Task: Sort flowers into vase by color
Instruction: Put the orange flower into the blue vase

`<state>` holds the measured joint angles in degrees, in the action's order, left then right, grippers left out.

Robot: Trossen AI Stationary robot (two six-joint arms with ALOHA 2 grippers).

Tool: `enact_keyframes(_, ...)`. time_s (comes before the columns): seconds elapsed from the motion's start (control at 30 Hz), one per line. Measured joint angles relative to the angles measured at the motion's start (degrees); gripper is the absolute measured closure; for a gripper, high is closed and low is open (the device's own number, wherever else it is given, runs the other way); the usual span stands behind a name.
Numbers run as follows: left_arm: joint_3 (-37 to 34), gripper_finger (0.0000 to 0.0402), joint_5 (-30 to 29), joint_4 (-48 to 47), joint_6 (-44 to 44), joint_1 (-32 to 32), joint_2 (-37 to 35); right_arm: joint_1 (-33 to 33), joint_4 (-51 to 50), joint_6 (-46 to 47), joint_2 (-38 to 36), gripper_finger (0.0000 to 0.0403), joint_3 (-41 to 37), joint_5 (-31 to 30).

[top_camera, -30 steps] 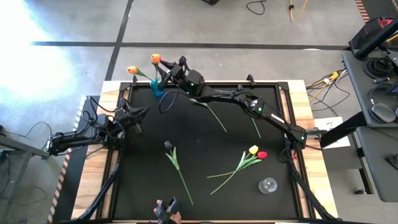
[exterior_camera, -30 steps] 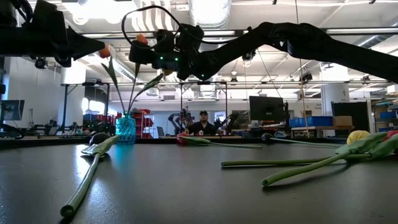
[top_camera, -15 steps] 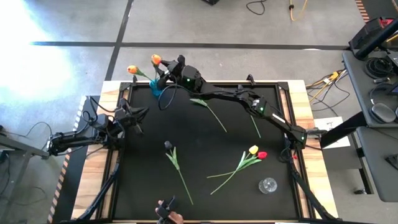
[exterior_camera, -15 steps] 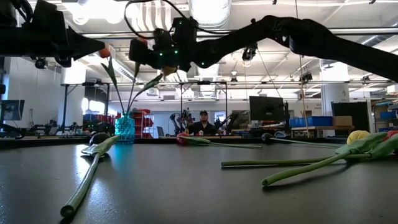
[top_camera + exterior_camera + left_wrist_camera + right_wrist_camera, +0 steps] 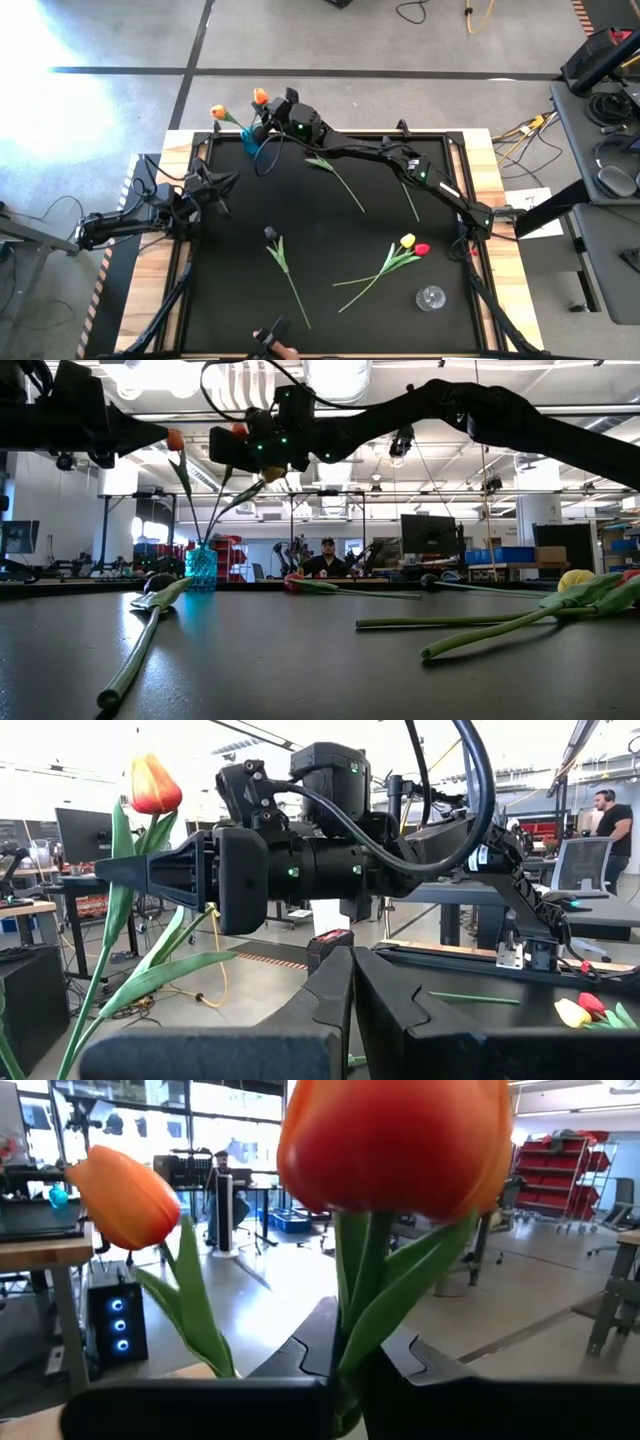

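Observation:
A blue vase [image 5: 250,145] stands at the table's far left and holds two orange tulips by their stems. One head [image 5: 218,113] leans left, the other [image 5: 260,97] is beside my right gripper [image 5: 266,118]. That gripper is raised above the vase [image 5: 201,567] and shut on the second tulip's stem. My left gripper [image 5: 222,184] waits shut at the table's left side. Lying flat on the table are a dark tulip [image 5: 270,233], a yellow one [image 5: 407,241], a red one [image 5: 421,249] and one more flower [image 5: 335,175]. My right gripper pinches the orange tulip's stem [image 5: 350,1330] between its two fingers, just below the head [image 5: 400,1140]. The fingers come level from the table's right side and lie across the stem. The tulip stands nearly upright, its lower end down in the blue vase.
A clear glass vase [image 5: 431,298] stands near the table's near right corner. A loose green stem [image 5: 410,205] lies under the right arm. The flowers' long stems cross the middle and right of the black table top [image 5: 230,290].
My right gripper has risen a little and shifted toward the far edge, above the blue vase. Both orange tulip heads have swung slightly toward the table's right, while their stems stay in the vase.

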<state>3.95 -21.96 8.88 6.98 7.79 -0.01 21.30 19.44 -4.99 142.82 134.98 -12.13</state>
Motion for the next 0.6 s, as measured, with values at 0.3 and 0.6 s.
enact_keyframes(0.3, 0.0, 0.0402, 0.0, 0.0, 0.0, 0.0, 0.0, 0.1, 0.3, 1.4, -1.4, 0.0393, 0.0, 1.0)
enact_keyframes(0.6, 0.0, 0.0402, 0.0, 0.0, -0.2, 0.0, 0.0, 0.4, -1.1, 4.4, -1.8, 0.0393, 0.0, 3.4)
